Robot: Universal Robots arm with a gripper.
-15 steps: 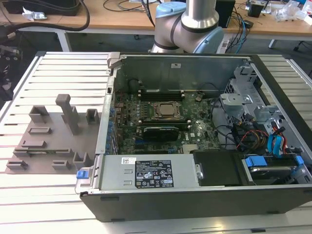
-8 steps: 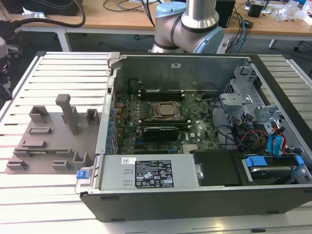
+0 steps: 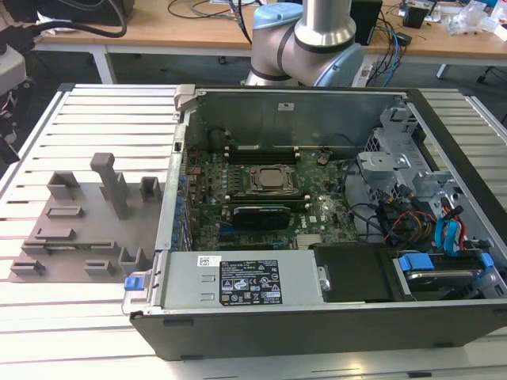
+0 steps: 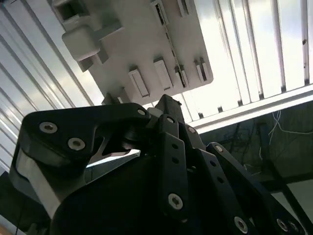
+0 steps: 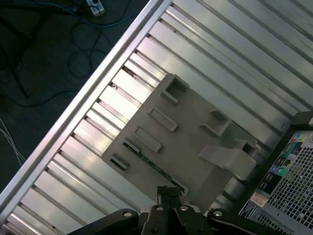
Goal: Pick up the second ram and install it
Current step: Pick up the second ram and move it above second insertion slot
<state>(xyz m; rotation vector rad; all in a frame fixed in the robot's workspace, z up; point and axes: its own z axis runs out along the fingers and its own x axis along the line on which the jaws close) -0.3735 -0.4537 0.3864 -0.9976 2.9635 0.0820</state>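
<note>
Gripper (image 5: 168,195) hovers over the gray tray (image 5: 195,127), jaws look pressed together, gripping nothing. The second ram (image 5: 152,165) sits in a tray slot just ahead of the tips. My worry: descending shut like that, it'd jab the stick instead of straddling it.

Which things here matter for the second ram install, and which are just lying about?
Job:
- second ram, edge-on in the grey fixture tray
- gripper, close by the ram in the first wrist view
- memory slots

Lying about:
- CPU socket
- black card
- power supply
- drive bay
- floor cables
</note>
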